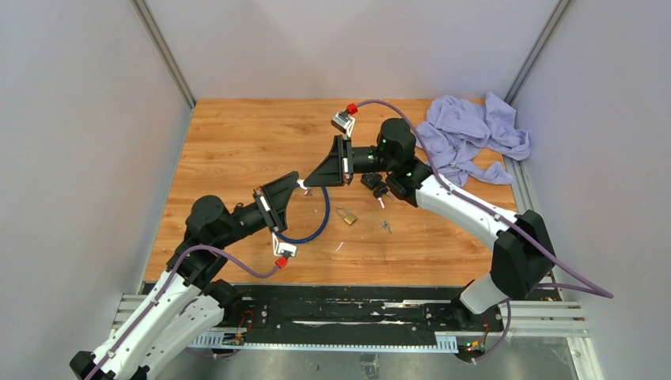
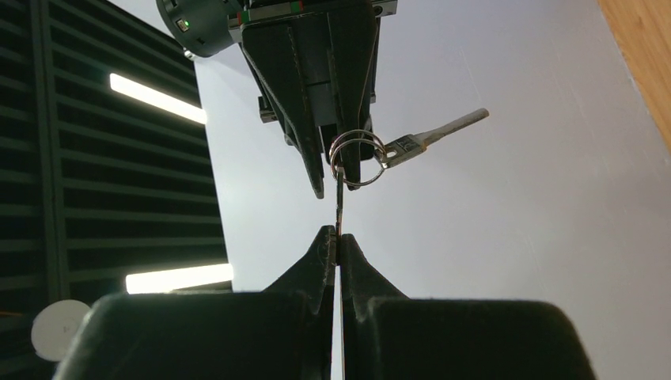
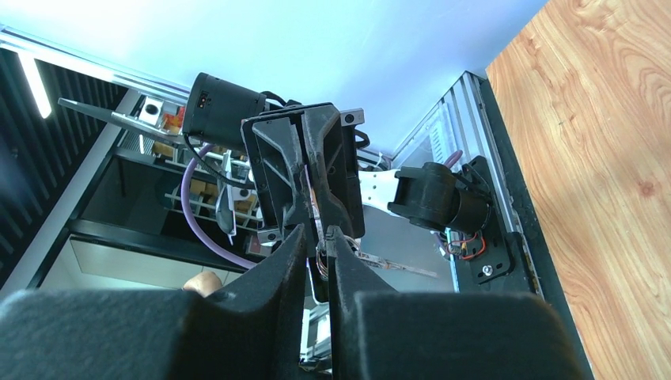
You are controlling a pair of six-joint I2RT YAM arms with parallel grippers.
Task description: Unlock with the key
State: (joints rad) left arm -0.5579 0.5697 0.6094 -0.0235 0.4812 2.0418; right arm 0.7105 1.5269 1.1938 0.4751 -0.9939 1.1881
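Key (image 2: 339, 207) stands edge-on, a thin blade pinched between the two fingers of the left claw (image 2: 339, 241), which is closed tight on it with no gap showing. Just past the left claw's tips the blade runs up to a key ring (image 2: 358, 158), and a second key (image 2: 443, 131) sticks out sideways from that ring, hanging free in the air on the left claw's right side. The right claw (image 3: 318, 237) faces the left claw tip to tip, both raised above the table (image 1: 237, 134). Its fingers stand narrow, only a slim gap between them, and they reach in at the ring and the key's head. Whether they actually clamp the metal or merely flank it I cannot tell. The padlock (image 1: 345, 214) lies flat on the wood below and to the right of where the two claws meet, apart from both of them. A blue cable (image 1: 320, 226) curves on the table under the left claw, just beside the padlock. Well behind the right claw's wrist a crumpled pale cloth (image 1: 467, 134) sits at the far corner
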